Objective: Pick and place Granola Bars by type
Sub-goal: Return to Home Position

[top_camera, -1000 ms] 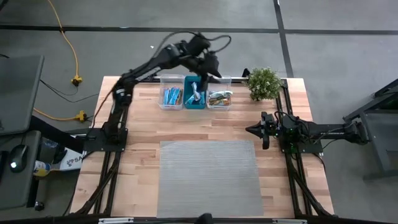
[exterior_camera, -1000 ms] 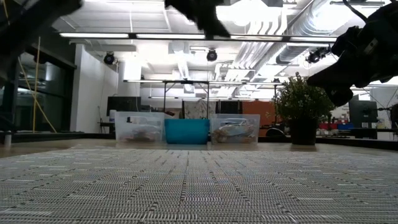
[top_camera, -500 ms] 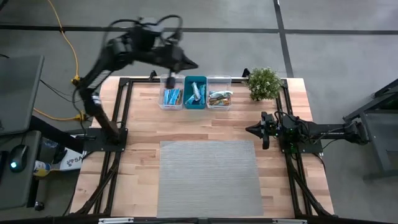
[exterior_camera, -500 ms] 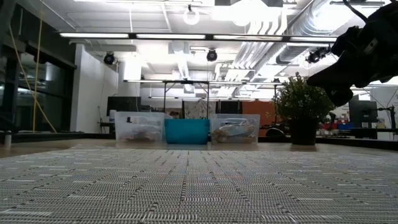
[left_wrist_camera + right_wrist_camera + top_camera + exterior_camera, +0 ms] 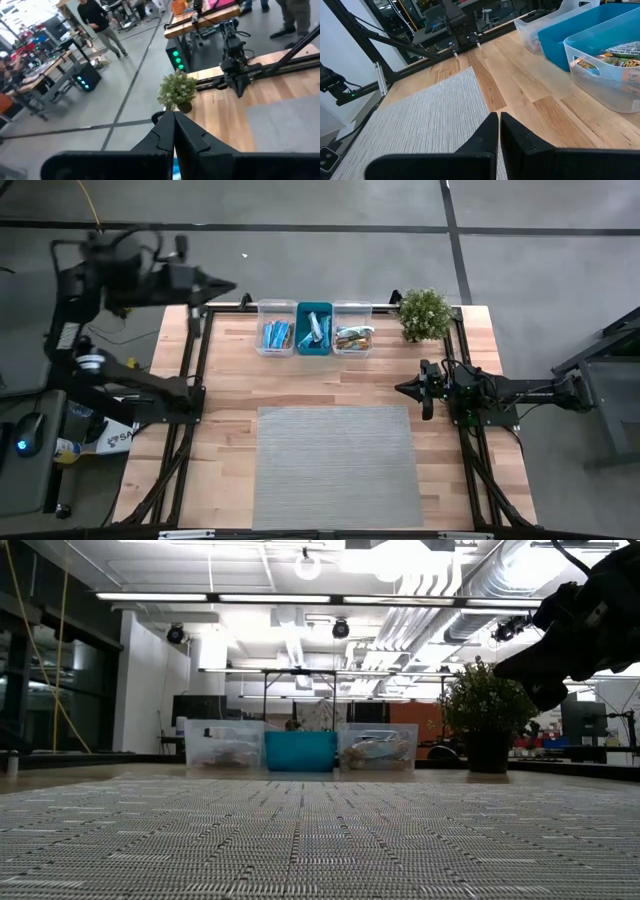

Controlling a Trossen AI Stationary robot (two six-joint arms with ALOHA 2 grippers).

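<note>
Granola bars: all lie in the row of three bins along the far edge of the tabletop (image 5: 225,380), sorted by wrapper.
- Left clear bin (image 5: 276,311): bright blue bars (image 5: 275,336).
- Teal bin (image 5: 314,307), middle: silvery light-blue bars (image 5: 313,330).
- Right clear bin (image 5: 352,311): tan-green-orange bars (image 5: 352,338).

Bins counted: 3 (2 clear, 1 teal), standing side by side with the walls touching or nearly so. You cannot count the bars in each bin; the wrappers overlap and show too small. In the right wrist view, the tan-green-orange wrappers lie heaped against the wall of the nearest clear bin.

Other items: 1 potted plant (image 5: 424,312), just to the right of the right clear bin, and 1 grey woven mat (image 5: 337,465) on the near middle of the tabletop, apart from the bins.

Left gripper (image 5: 173,116): raised, out past the far-left corner of the tabletop, well apart from the bins. Its fingers are pressed together on nothing.

Right gripper (image 5: 498,116): low over the right side of the tabletop, between the plant and the mat's far-right corner, pointing toward the middle. Its fingers are pressed together on nothing.

In the left wrist view, several people are on the floor beyond the tabletop.
</note>
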